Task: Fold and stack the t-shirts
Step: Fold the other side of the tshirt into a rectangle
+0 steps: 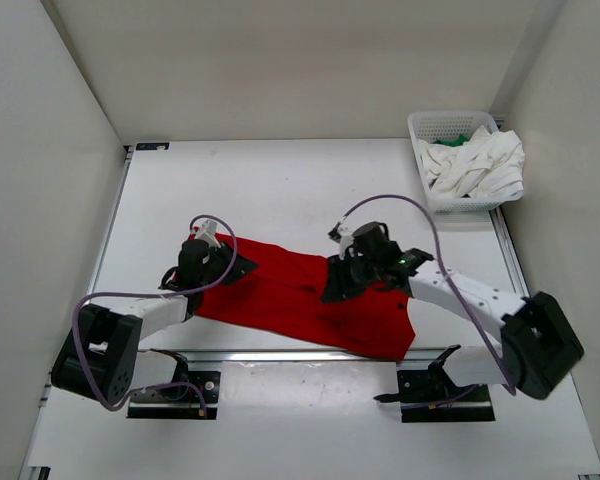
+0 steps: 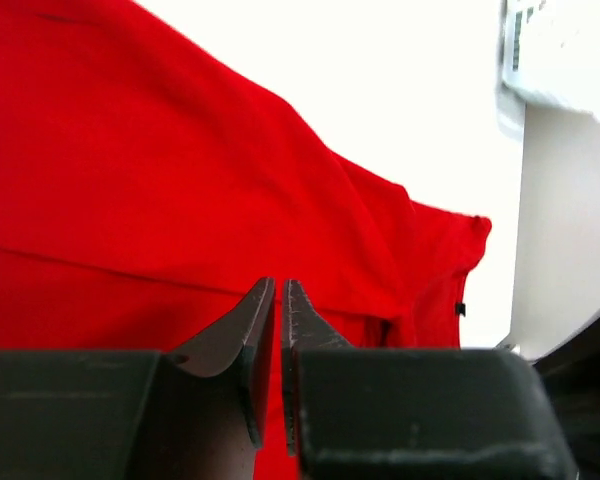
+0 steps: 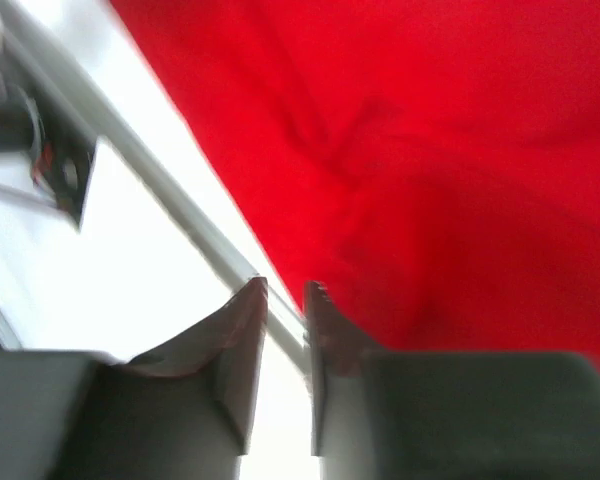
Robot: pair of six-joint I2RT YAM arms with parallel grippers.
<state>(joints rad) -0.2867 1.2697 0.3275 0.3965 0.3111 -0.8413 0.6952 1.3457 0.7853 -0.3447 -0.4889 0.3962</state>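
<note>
Left arm [image 1: 155, 308] stretched low, jaws shut above the red t-shirt [image 1: 280, 300]; right arm [image 1: 460, 295] likewise, jaws apart

Beyond the red t-shirt [image 1: 300, 300] spread across the near middle, I have open table [image 1: 280, 180] up to the back wall [image 1: 300, 60]. The basket [image 1: 450, 125], heaped with white cloth [image 1: 480, 165], blocks the far right corner; side walls [image 1: 40, 200] hem me in.

My right wrist view is blurred. From above, my left gripper [image 1: 202, 262] and right gripper [image 1: 352, 268] hide part of the red t-shirt [image 1: 280, 295]. At the far right corner of the tabletop [image 1: 280, 180], the white t-shirt [image 1: 480, 165] covers most of the green t-shirt [image 1: 462, 139].
</note>
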